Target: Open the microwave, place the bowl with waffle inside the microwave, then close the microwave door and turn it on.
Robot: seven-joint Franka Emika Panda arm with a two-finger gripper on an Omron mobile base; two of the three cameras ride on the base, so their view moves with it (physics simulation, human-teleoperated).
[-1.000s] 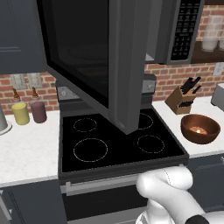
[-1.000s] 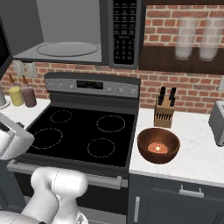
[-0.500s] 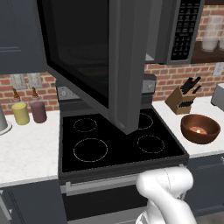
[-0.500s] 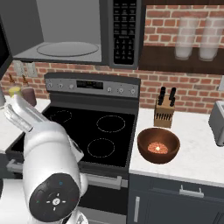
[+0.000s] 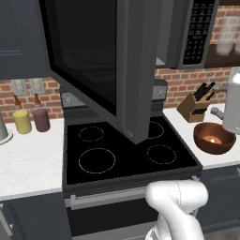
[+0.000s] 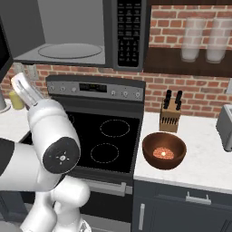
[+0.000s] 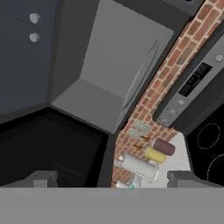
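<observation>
the large dark grey microwave [image 6: 77,34] hangs above the black-topped stove [image 6: 106,136], and its wide dark grey door with the black glass window [image 5: 101,61] stands swung wide open, jutting out over the burners toward the room. inside, the light grey cavity shows its round glass turntable [image 6: 70,50], and the black button panel [image 6: 125,29] sits at the 3 o'clock side of the opening. the round deep reddish-brown wooden-looking bowl [image 6: 164,150] rests on the white table [image 6: 199,165] just at the 3 o'clock side of the stove, upright, with the small tan-golden waffle [image 6: 164,153] lying in its bottom. from the left base view the same bowl [image 5: 214,138] sits at about 4 o'clock from the open door, well apart from it. a wooden knife block with dark handles [image 6: 171,114] stands behind the bowl, at its 12 o'clock, against the brick wall. over on the far side of the stove, at 9 o'clock, a yellow cylinder jar [image 5: 22,121] and a maroon cylinder jar [image 5: 41,120] stand side by side on the table. the white arm is raised high at the left of the right base view, and the hand view looks up into the open cavity with the brick wall running diagonally past it. the fingers [image 7: 113,179] show only as two small grey tips at the bottom of the hand view, well apart from one another, with nothing between them.
</observation>
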